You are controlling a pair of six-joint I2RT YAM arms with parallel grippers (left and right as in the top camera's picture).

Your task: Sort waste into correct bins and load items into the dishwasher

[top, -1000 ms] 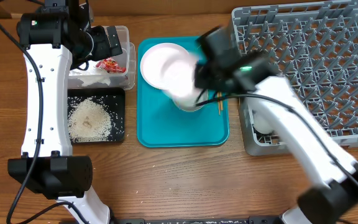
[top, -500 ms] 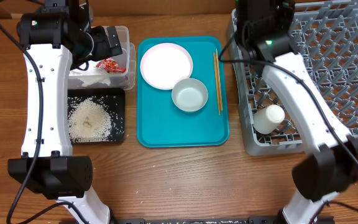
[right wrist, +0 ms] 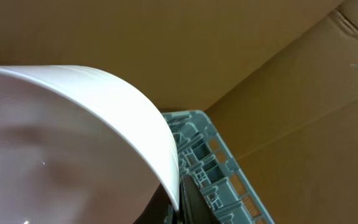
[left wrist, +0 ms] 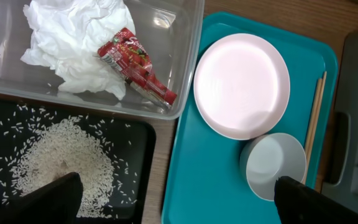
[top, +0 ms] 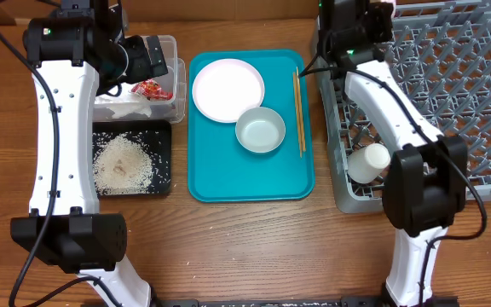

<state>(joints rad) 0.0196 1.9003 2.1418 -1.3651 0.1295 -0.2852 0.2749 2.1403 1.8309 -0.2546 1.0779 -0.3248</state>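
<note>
My right gripper (right wrist: pixel 178 205) is shut on the rim of the small white bowl (right wrist: pixel 73 143), held above the far left corner of the grey dish rack (top: pixel 450 85). From overhead the right gripper (top: pixel 354 21) hides the bowl. A white cup (top: pixel 370 162) lies in the rack. The white plate (top: pixel 228 89), blue-grey bowl (top: pixel 260 130) and chopsticks (top: pixel 298 111) sit on the teal tray (top: pixel 254 183). My left gripper (left wrist: pixel 179 205) hangs open over the clear tub (left wrist: pixel 185 74), which holds the napkin (left wrist: pixel 73 43) and wrapper (left wrist: pixel 138 65). Rice (left wrist: pixel 55 165) lies heaped in the black tray (left wrist: pixel 135 162).
Brown cardboard (right wrist: pixel 278 74) rises behind the rack's back edge. The tub and black tray stand left of the teal tray, the rack to its right. Bare wooden table (top: pixel 254 247) runs along the front.
My right arm has swung from above the teal tray to the rack's far left corner, carrying the white bowl. The left arm has stayed still.
</note>
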